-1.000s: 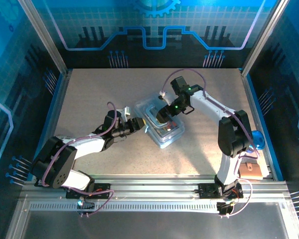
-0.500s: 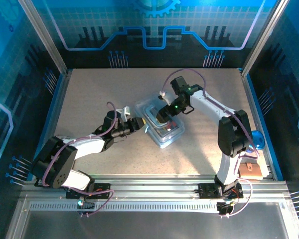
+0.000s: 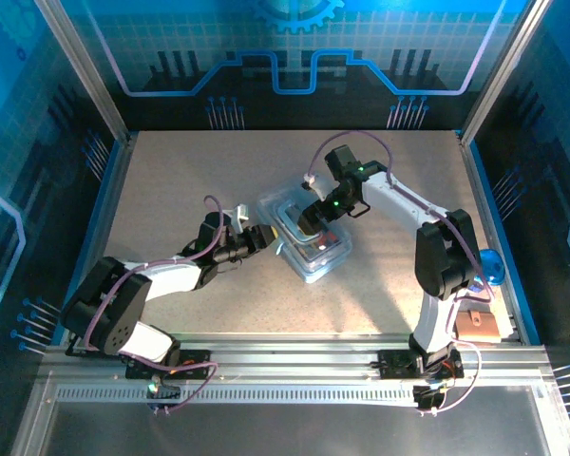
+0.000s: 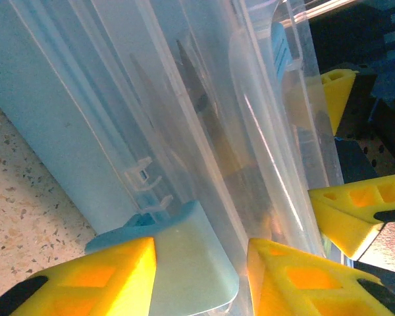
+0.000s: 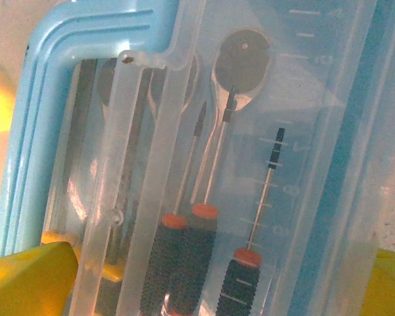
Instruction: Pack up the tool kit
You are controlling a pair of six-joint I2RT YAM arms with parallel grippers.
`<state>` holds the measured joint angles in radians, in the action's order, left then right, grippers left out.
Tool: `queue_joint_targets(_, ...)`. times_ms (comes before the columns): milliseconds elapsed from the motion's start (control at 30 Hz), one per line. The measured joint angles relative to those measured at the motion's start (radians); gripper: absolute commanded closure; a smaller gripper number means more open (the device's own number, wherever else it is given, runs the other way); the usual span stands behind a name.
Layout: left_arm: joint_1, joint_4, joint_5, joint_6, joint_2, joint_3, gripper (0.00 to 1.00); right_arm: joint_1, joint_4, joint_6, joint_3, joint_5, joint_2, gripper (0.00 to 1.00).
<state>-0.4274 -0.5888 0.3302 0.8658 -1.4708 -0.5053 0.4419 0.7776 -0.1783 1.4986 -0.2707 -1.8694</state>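
Latching the translucent pale-blue plastic box [image 3: 317, 255], left pincer part open at its end clasp [image 4: 187, 247], right pincer [image 3: 311, 220] spread open above; next needed clasp snapped shut.

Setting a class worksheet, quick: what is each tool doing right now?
Left tool: part open at the blue latch.
Right tool: open, over the clear lid, holding nothing.

The tool kit box [image 3: 315, 264] is translucent pale blue. Its screwdrivers [image 5: 184, 263] have black knurled handles with orange-red collars. The counter [image 3: 190, 180] is beige, speckled. The left pincer's fingers [image 4: 105, 276] are yellow.
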Motion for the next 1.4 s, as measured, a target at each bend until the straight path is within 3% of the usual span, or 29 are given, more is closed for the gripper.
queue_joint_targets(767,-0.001,-0.081,0.005,0.026,-0.061,0.013,0.59,0.0,0.001,-0.003,0.002,-0.001,-0.002,0.0)
queue_joint_targets(1233,0.007,-0.387,0.042,0.083,-0.245,0.037,0.62,-0.008,0.012,0.001,0.006,0.011,-0.003,0.0)
queue_joint_targets(1400,0.012,-0.404,0.056,0.079,-0.273,0.014,0.61,-0.011,0.015,0.01,0.007,0.024,-0.002,0.0)
